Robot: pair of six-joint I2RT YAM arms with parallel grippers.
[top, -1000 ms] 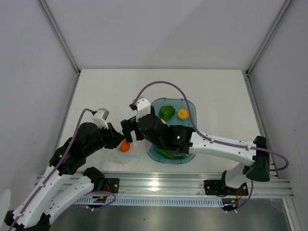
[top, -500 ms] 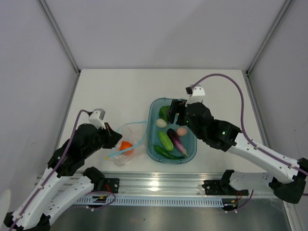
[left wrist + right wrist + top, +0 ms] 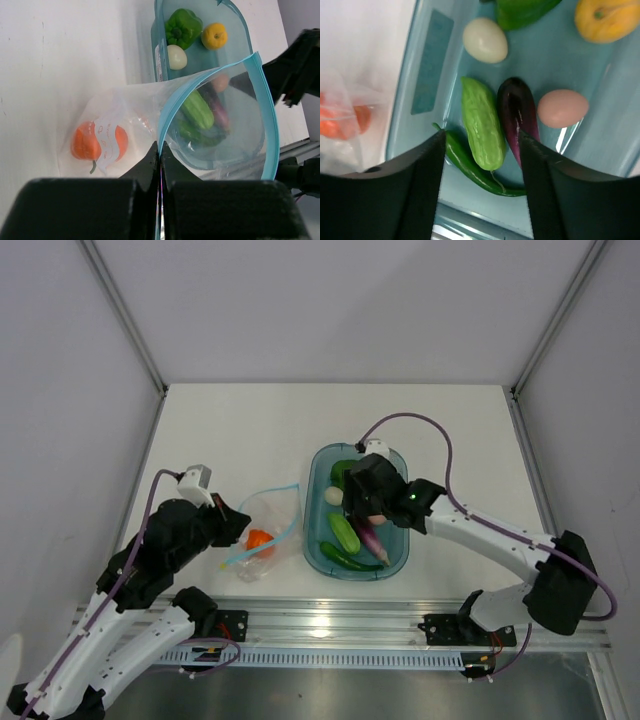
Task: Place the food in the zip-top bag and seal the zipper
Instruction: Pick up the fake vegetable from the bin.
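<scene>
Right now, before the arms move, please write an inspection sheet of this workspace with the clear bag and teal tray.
Surface: white table, nothing spilled.
Job's things: clear crinkly zip-top bag open, its light blue zipper strip unsealed, round orange toy inside; green bell pepper, yellow fruit, white egg, pale green cucumber, purple aubergine, pink egg, dark green chili in the teal translucent tray.
Clutter: nothing seen.
Grippers: left gripper shut on the bag's mouth; right gripper open above the cucumber.
Cables: purple cables arch over both arms.
Surroundings: pale grey walls, metal rail at near edge.
</scene>
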